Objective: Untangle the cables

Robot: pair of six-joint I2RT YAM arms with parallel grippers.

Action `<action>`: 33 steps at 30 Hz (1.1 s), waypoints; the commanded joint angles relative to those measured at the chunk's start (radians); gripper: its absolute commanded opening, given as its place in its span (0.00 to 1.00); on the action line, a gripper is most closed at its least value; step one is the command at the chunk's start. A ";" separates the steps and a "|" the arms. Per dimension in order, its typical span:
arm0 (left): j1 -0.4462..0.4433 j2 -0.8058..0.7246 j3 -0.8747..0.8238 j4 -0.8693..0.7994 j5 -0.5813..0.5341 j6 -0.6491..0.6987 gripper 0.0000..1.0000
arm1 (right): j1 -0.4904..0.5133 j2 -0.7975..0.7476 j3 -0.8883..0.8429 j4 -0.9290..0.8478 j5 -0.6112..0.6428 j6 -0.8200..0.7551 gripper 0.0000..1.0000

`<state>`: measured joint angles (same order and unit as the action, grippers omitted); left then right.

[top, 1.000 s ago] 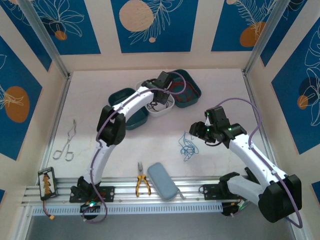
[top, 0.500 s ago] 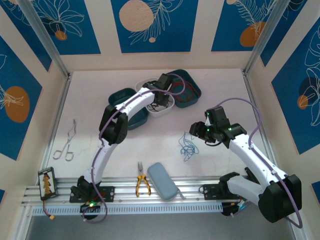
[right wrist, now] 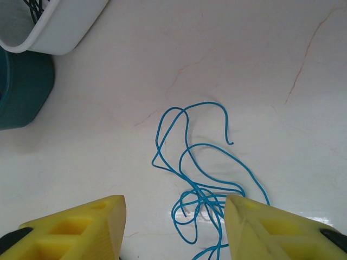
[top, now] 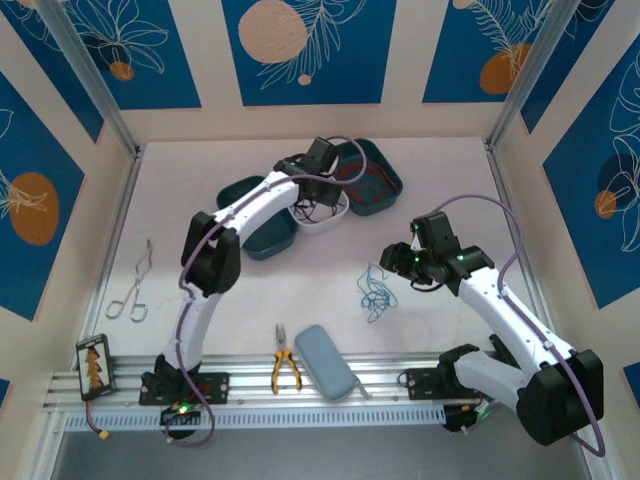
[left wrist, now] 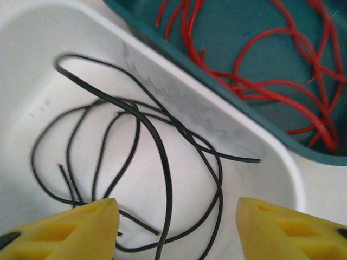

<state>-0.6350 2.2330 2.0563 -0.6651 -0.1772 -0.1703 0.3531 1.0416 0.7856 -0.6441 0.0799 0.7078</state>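
Jaws spread, our right gripper (right wrist: pixel 173 216) hangs over the limp, light blue cable (right wrist: pixel 187 162); we'd pinch its one-o'clock free end.

Counter (right wrist: pixel 282 65) is looking like smooth pale stone w/ faint reddish veins, slight sheen. White tray (left wrist: pixel 179 95) is showing glossy plastic; teal tray (left wrist: pixel 238 24) at its 1 o'clock is looking matt plastic. Black cable (left wrist: pixel 162 162), red cable (left wrist: pixel 322 127), blue cable (right wrist: pixel 201 199) are looking smooth, plastic-coated. Left gripper (left wrist: pixel 173 233) fingers (left wrist: pixel 282 227) are looking matt yellow plastic.
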 commanded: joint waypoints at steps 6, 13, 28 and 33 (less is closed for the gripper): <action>0.006 -0.217 -0.141 0.110 0.002 -0.007 0.78 | 0.012 0.000 0.038 -0.031 0.038 -0.026 0.51; 0.006 -0.399 -0.341 0.216 -0.057 -0.012 1.00 | 0.044 0.027 0.059 -0.046 0.073 -0.034 0.51; 0.032 -0.934 -0.973 0.495 -0.234 -0.125 1.00 | 0.171 0.216 0.150 -0.063 0.124 -0.055 0.40; 0.054 -1.084 -1.176 0.591 -0.191 -0.192 1.00 | 0.222 0.330 0.216 -0.096 0.155 -0.062 0.33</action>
<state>-0.5987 1.2026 0.9592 -0.1574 -0.3752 -0.2989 0.5556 1.3334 0.9607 -0.6991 0.2031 0.6556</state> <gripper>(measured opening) 0.998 0.338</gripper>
